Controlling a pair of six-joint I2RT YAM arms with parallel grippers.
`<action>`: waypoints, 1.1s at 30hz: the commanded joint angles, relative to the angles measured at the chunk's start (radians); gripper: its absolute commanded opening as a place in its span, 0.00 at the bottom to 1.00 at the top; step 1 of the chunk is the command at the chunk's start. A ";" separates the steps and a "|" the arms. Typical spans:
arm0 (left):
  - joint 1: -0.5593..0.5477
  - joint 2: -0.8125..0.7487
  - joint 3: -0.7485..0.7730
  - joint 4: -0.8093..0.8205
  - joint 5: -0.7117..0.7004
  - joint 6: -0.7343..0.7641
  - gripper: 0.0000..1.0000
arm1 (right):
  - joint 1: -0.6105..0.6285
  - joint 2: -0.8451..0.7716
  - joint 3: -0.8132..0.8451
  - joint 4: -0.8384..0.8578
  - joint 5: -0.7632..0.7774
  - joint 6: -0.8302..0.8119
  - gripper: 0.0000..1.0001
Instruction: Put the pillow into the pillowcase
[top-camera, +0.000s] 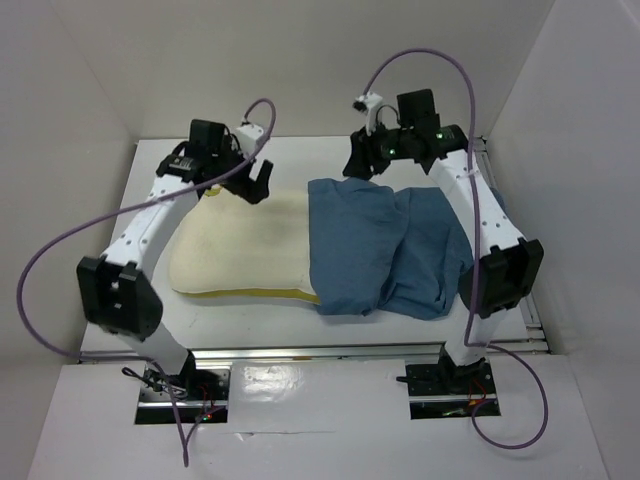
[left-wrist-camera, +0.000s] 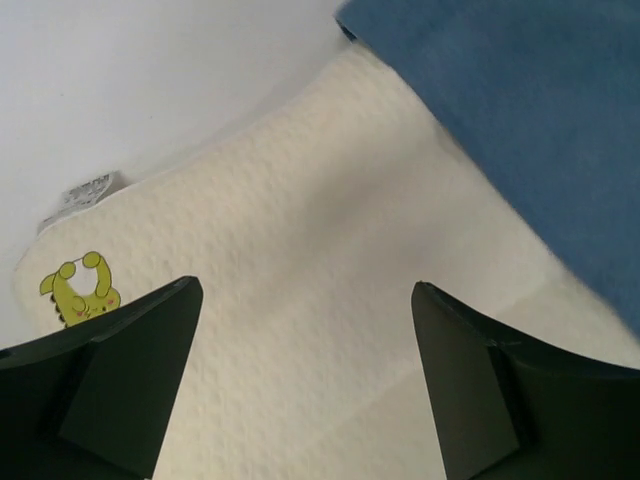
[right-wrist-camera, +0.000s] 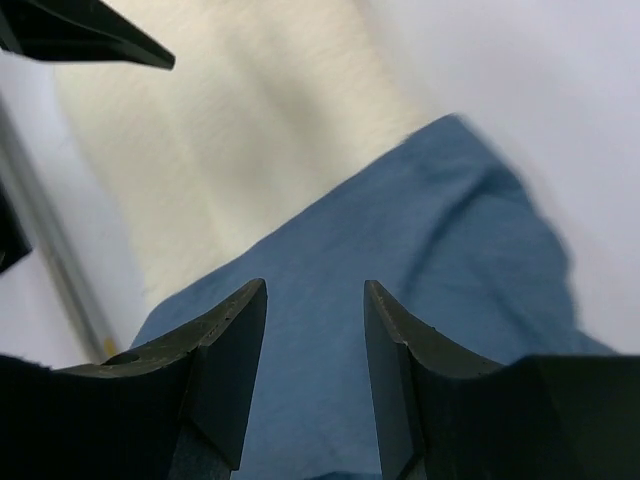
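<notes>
The cream pillow (top-camera: 240, 248) lies flat on the table, its yellow edge band along the near side. Its right part is under the dusty-blue pillowcase (top-camera: 385, 250), which lies wrinkled to the right. My left gripper (top-camera: 252, 180) is open and empty above the pillow's far left corner; in the left wrist view the pillow (left-wrist-camera: 300, 260), its yellow mark (left-wrist-camera: 80, 290) and the pillowcase edge (left-wrist-camera: 540, 120) show between and beyond my gripper (left-wrist-camera: 305, 290). My right gripper (top-camera: 362, 165) is open and empty well above the pillowcase's far edge (right-wrist-camera: 400, 260), fingertips (right-wrist-camera: 250, 300) apart over the cloth.
White walls close in the table (top-camera: 250, 335) at the back, left and right. Purple cables loop from both arms. A metal rail (top-camera: 330, 350) runs along the near table edge. A small white label (left-wrist-camera: 85, 192) sticks out at the pillow's corner.
</notes>
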 joint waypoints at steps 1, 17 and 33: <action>-0.088 -0.172 -0.154 -0.103 -0.011 0.297 1.00 | 0.071 -0.060 -0.142 -0.108 -0.028 -0.142 0.51; -0.379 -0.848 -1.007 0.133 -0.221 0.709 1.00 | 0.020 -0.083 -0.295 -0.057 0.067 -0.081 0.49; -0.441 -0.492 -1.093 0.514 -0.247 0.675 1.00 | 0.020 -0.065 -0.286 -0.075 0.086 -0.070 0.49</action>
